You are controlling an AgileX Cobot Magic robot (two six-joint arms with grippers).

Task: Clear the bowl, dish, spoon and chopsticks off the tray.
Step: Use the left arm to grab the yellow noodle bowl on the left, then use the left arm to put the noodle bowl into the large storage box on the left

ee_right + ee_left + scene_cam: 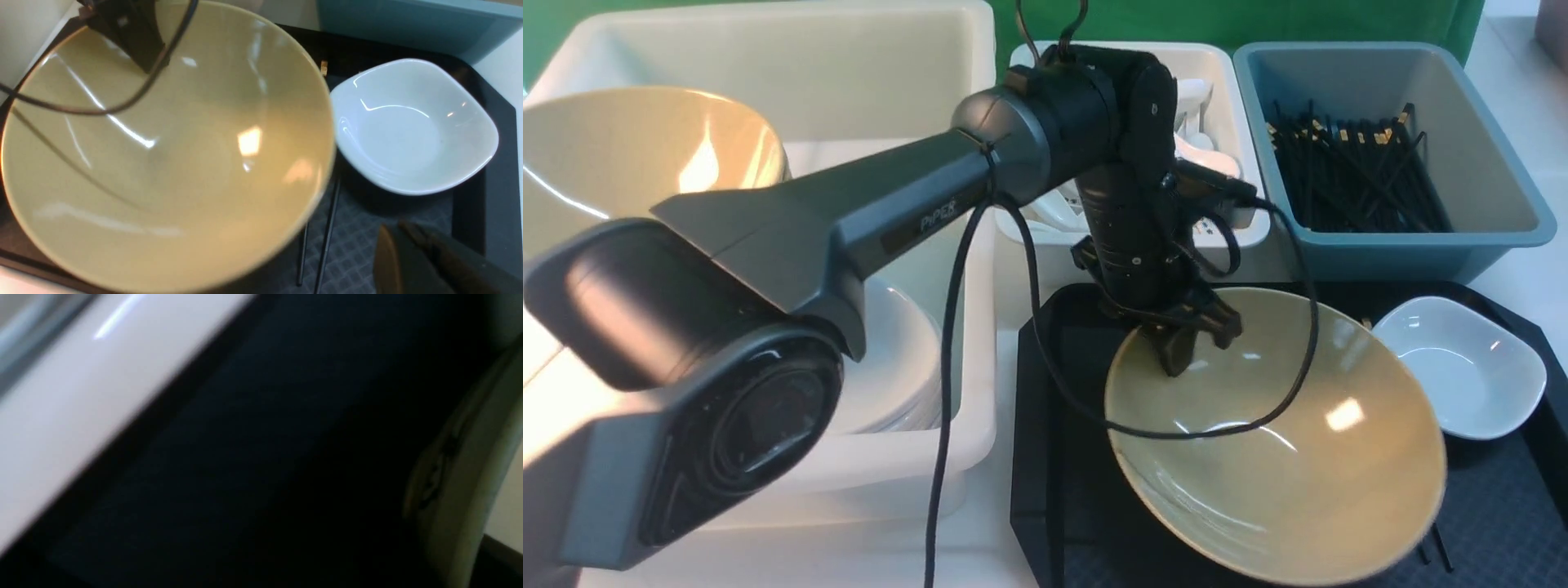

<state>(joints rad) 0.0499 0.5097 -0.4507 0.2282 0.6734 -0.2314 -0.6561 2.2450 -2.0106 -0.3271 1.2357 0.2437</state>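
Observation:
The olive-yellow bowl (1282,457) stands tilted over the black tray (1033,490), its near side lowest. My left gripper (1176,355) is closing on the bowl's far left rim, one finger inside. In the left wrist view the bowl's outer wall (470,477), the dark tray (265,457) and a broad white edge show, blurred. The white dish (1462,367) sits on the tray's far right corner, beside the bowl (163,143). The chopsticks (327,232) lie on the tray, mostly under the bowl. My right gripper (394,239) hovers shut and empty near the dish (412,126). The spoon is out of view.
A big white tub (964,49) at the left holds another olive bowl (645,155) and stacked white plates (890,367). Behind the tray stand a small white tub (1217,57) and a grey-blue tub (1503,196) full of black chopsticks.

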